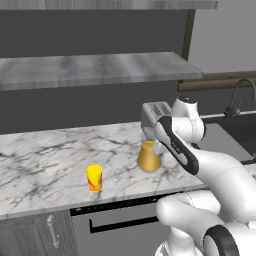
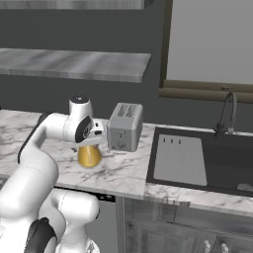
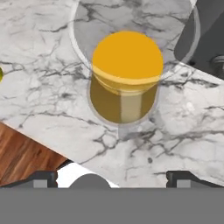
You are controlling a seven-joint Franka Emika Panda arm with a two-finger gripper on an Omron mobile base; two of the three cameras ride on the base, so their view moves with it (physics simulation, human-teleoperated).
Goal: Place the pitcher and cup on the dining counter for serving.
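1. My jaws (image 3: 112, 177) hang spread wide above the clear glass pitcher (image 3: 124, 76) of amber-yellow liquid, holding nothing; only my two dark fingertips (image 3: 41, 178) peek up at the hand view's lower edge.
2. From the right base view my own arm covers the pitcher's neck, leaving just its amber base (image 1: 149, 157) in sight.
3. The pitcher stands upright on the white grey-veined marble worktop (image 1: 45, 160), just beside the silver toaster (image 2: 125, 126), whether touching I cannot tell.
4. The small yellow cup (image 1: 94, 178) with a red-orange mark stands upright near the worktop's front edge, well apart from the pitcher.
5. A dark sink (image 2: 207, 160) lies beyond the toaster, cut off at the frame edge.
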